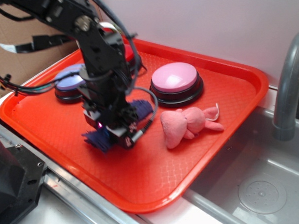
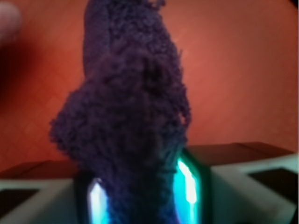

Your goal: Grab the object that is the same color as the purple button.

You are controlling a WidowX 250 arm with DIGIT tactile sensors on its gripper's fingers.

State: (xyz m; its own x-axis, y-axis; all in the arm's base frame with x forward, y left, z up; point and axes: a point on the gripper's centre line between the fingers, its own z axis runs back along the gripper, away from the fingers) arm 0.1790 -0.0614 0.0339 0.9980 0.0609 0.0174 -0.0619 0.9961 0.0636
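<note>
Purple terry rag point(image 2: 126, 116) sits pinched between the jaws of the claw point(image 1: 110, 130), which has closed on it low over the red tray point(image 1: 223, 114), apparently to lift the item matching the purple button point(image 1: 70, 81). Wrist view shows the fuzzy cloth bunched upright between the lit fingers point(image 2: 187, 184); whether its lower edge touches the tray cannot be told. Behind the claw stands the purple button, partly hidden by the arm. Beside the claw lies a pink plush toy point(image 1: 187, 125), apart and untouched, with a pink-topped button point(image 1: 175, 79) just beyond it.
</note>
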